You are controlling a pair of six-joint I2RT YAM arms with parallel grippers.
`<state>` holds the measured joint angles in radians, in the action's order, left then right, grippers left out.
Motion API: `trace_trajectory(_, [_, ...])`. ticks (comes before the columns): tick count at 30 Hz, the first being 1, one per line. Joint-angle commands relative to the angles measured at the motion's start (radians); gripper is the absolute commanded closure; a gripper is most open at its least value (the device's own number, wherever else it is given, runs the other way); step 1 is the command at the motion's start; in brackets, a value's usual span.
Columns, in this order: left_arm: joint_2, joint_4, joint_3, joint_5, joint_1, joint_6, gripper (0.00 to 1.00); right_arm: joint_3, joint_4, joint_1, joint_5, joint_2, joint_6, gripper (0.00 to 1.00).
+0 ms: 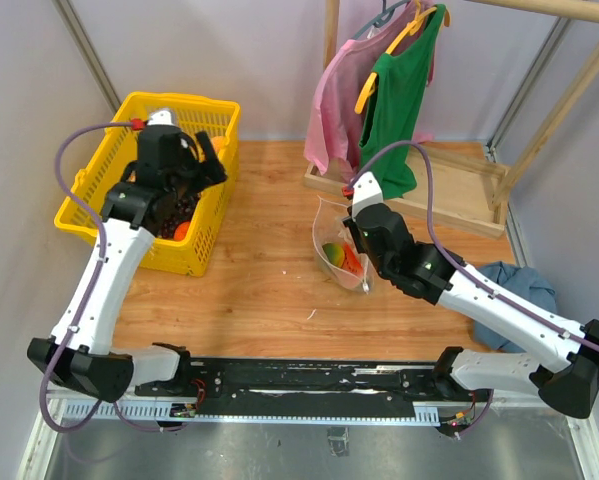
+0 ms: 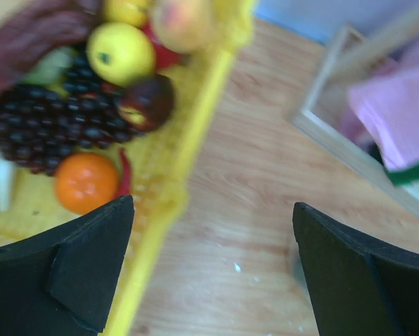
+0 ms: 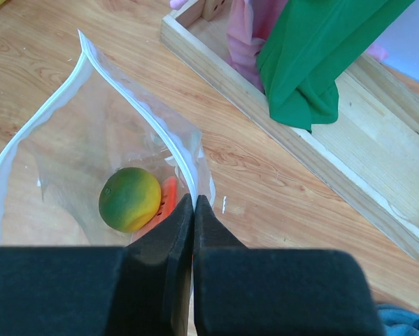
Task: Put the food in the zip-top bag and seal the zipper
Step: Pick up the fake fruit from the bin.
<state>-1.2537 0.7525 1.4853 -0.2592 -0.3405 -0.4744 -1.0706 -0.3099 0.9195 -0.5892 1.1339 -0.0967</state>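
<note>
We see the left gripper (image 2: 212,238) hovering over the rim of the yellow mesh basket (image 2: 195,119), fingers spread wide with nothing between them. Toy food lies in the basket: an orange (image 2: 85,182), dark purple grapes (image 2: 55,133) and a yellow fruit (image 2: 120,52). Across the wooden table (image 1: 269,290), the right gripper (image 3: 194,203) is pinched shut on the rim of the clear zip-top bag (image 3: 76,140), holding its mouth open. The zipper (image 3: 181,164) is unsealed. A green-and-orange fruit (image 3: 130,199) and an orange-red piece (image 3: 168,196) sit inside the bag. We judge that filling is under way. The next move calls for the left gripper to drop into the basket, close on one fruit and carry it to the bag's mouth.
</note>
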Motion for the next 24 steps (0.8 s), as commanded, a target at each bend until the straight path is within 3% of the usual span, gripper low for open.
trace_trajectory(1, [-0.003, -0.008, 0.022, 0.086, 0.180, 0.057, 0.01, -0.014, 0.025, -0.014, 0.011, 0.007, 0.006, 0.99])
trace_trajectory(5, [-0.071, 0.002, 0.015, 0.156, 0.331, 0.061, 0.01, -0.010, 0.032, -0.014, 0.014, 0.003, 0.008, 0.99])
trace_trajectory(10, [-0.181, 0.013, -0.020, 0.195, 0.421, 0.083, 0.01, -0.003, 0.036, -0.014, 0.017, 0.003, 0.008, 0.99])
trace_trajectory(24, [-0.404, -0.065, -0.212, 0.197, 0.469, 0.119, 0.01, 0.010, 0.051, -0.014, 0.034, 0.005, 0.008, 0.99])
